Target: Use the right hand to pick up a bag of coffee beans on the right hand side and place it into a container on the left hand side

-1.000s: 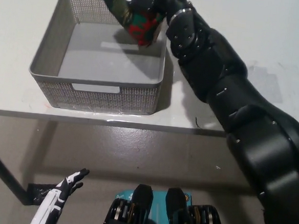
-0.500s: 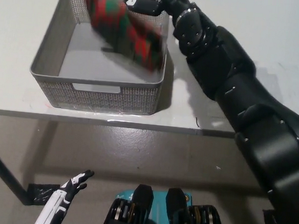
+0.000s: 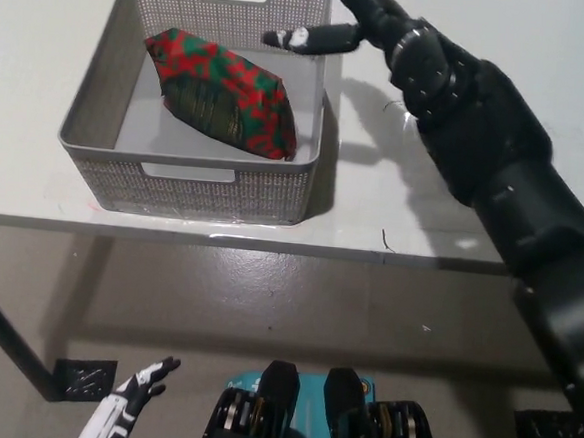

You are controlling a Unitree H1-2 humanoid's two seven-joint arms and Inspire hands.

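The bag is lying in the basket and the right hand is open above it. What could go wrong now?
1. The right hand hangs over the grey basket's far right rim; pulling back low could catch the rim and shift the basket.
2. The coffee bag lies loose in the basket, so a knock could shift it.

Bright even overhead light, sharp focus, soft arm shadow on white table [image 3: 393, 206], no glare

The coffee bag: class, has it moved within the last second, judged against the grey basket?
Yes. The coffee bag dropped from the right hand above the grey basket rim to lie inside.
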